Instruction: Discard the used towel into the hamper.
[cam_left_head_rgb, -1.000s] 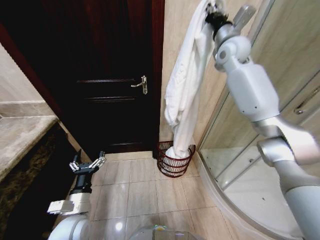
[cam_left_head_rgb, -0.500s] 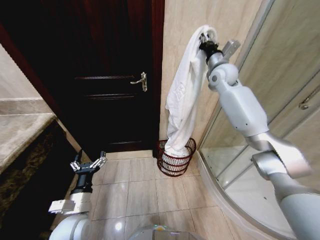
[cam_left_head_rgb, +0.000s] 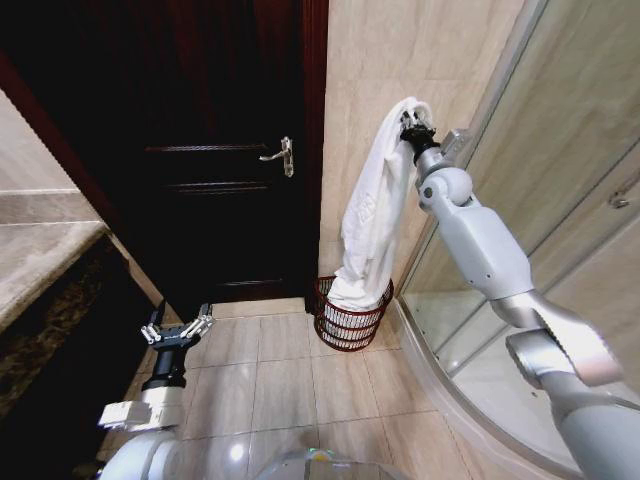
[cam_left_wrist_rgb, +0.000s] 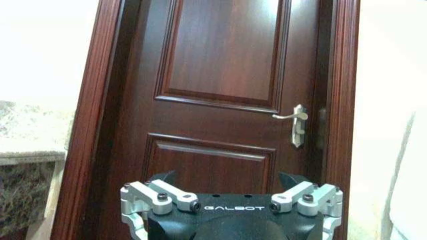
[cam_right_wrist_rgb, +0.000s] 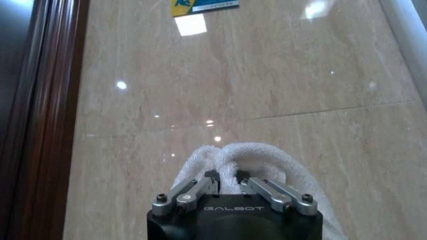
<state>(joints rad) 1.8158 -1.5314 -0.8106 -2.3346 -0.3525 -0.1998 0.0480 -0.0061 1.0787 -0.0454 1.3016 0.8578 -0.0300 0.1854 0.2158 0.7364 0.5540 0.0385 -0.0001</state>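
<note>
1. Head view, nearest first: left hand (cam_left_head_rgb: 177, 330) parked low over the floor tiles (cam_left_head_rgb: 285, 385), fingers spread wide and holding nothing; idle there, likely kept clear of the working arm.
2. Left wrist view: same spread fingers at the foot of the picture, aimed at the dark wooden door (cam_left_wrist_rgb: 227, 100) and its lever handle (cam_left_wrist_rgb: 295, 122); nothing between them.
3. Farther in, at the foot of the beige wall (cam_left_head_rgb: 370, 110) between door frame and glass shower screen (cam_left_head_rgb: 560, 180): the hamper (cam_left_head_rgb: 350, 322), upright on the floor, rim open upward; tucked in the corner, so reachable only from above.
4. Above it: the towel (cam_left_head_rgb: 375, 215), white, hanging in a long fold straight down, lower end already inside the hamper's rim; held high by one end, apparently so that the length feeds in and does not drape over the side.
5. Farthest and highest: right hand (cam_left_head_rgb: 413, 130) pinched shut on the towel's top fold, arm stretched up beside the wall.
6. Right wrist view: fingers (cam_right_wrist_rgb: 200, 189) closed narrow on a bunch of white terry cloth (cam_right_wrist_rgb: 233, 157), polished wall tiles beyond.
7. Judgement: discard under way, not finished; most of the cloth above the rim, grip not yet let go.
</note>
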